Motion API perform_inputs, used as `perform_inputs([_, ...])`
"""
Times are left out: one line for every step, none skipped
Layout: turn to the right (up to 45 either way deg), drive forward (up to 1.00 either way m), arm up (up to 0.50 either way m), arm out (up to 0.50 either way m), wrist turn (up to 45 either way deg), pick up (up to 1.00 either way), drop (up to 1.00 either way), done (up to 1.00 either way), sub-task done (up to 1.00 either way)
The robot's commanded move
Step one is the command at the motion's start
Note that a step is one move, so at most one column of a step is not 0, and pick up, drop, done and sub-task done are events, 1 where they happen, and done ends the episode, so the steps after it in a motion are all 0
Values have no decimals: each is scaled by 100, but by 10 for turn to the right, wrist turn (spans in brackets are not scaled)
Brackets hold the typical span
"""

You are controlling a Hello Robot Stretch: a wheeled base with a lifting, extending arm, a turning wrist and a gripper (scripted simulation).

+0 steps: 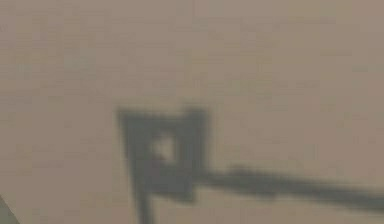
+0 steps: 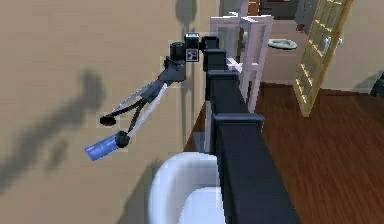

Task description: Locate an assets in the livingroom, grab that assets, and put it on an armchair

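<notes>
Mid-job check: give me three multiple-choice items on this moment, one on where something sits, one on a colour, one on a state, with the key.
1. In the arm side view, where is the white rounded seat?
A. at the bottom edge, just left of the arm
B. in the top right corner
C. in the top left corner

2. What colour is the small thing at the gripper's far end?
A. red
B. blue
C. yellow

3. How does that small thing stand?
A. lying on the floor
B. resting on the seat
C. hanging at the gripper's far end, clear of every surface

Key:
1 A: the seat's curved back meets the bottom edge beside the arm.
2 B: it is plainly blue against the beige wall.
3 C: only wall shows behind it, so the gripper holds it.
</notes>
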Motion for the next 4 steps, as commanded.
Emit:
perform_inputs([0,0,0,0,450,0,0,0,0])
perform_inputs([0,0,0,0,450,0,0,0,0])
perform_inputs([0,0,0,0,450,0,0,0,0])
perform_inputs([0,0,0,0,450,0,0,0,0])
